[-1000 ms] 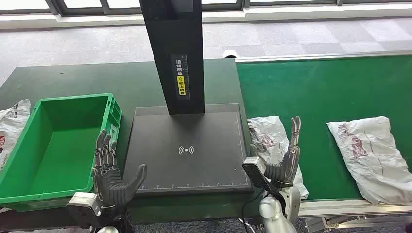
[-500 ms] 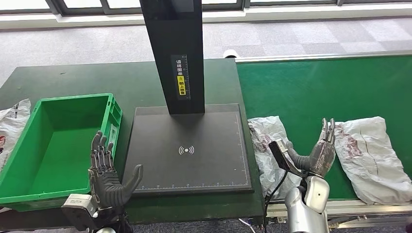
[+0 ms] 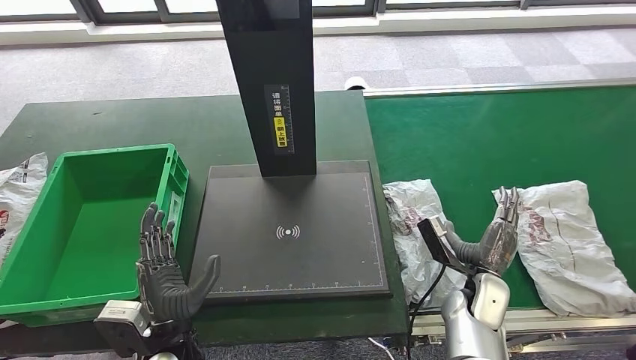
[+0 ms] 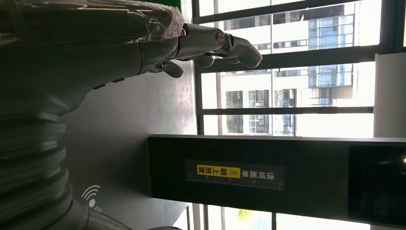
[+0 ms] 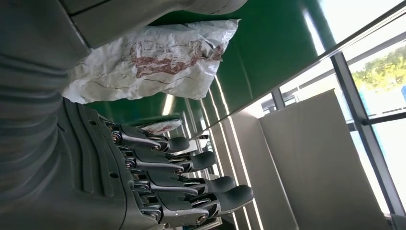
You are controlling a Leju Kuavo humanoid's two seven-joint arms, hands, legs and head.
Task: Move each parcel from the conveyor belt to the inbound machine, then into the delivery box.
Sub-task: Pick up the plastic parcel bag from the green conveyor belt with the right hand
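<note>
Near parcel: we see a crumpled white plastic mailer bag with red print (image 3: pixel 417 225) lying at the green conveyor belt's (image 3: pixel 480 142) near edge, at the end next to the black scanner platform (image 3: pixel 289 229).
Far parcel: a second white plastic mailer bag with red print (image 3: pixel 574 244) lies on the same near edge, farther along the belt; we also see it past the right hand in the right wrist view (image 5: pixel 158 60).
Right hand: our right hand (image 3: pixel 491 240) is raised between the two parcels, fingers straight and apart, grasping nothing; its fingertips stand just beside the far parcel's edge, and we cannot tell whether they touch it.
Left hand: our left hand (image 3: pixel 165 274) is up at the dark green table's (image 3: pixel 150 124) near edge, between the bin and the platform, fingers spread, thumb out, nothing in it.
Inbound machine: the flat black platform with a white wireless mark sits in the table's middle, with a tall black post (image 3: pixel 274 82) bearing a yellow label rising from its far edge.
Delivery box: a green plastic open-topped bin (image 3: pixel 45 285) sits at the table's left end.
Beyond it: part of another white bag (image 3: pixel 16 187) lies at the table's left edge.
</note>
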